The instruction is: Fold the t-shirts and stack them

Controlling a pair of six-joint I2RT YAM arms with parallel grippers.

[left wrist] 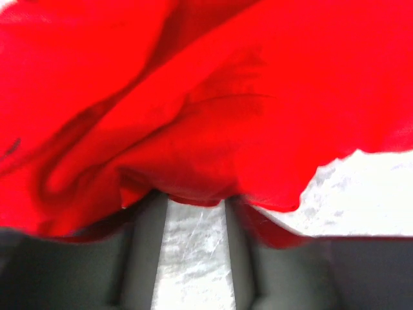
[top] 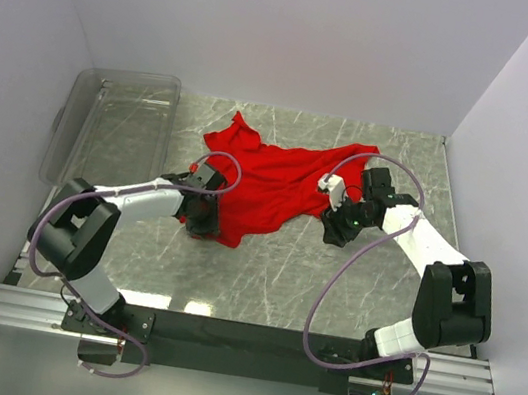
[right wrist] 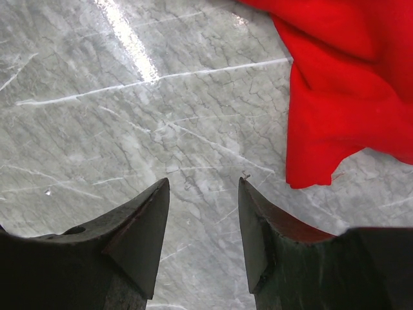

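A bright red t-shirt lies crumpled and spread unevenly on the marble table, near its middle. My left gripper sits at the shirt's near-left edge. In the left wrist view the red cloth drapes over the tips of its fingers, which stand apart with bare table showing between them; my left gripper is open. My right gripper hovers just off the shirt's right edge. It is open over bare marble, with a corner of the shirt lying up and to the right of it.
A clear plastic bin stands along the left wall at the back. White walls close in the table on three sides. A metal rail carrying both arm bases runs along the near edge.
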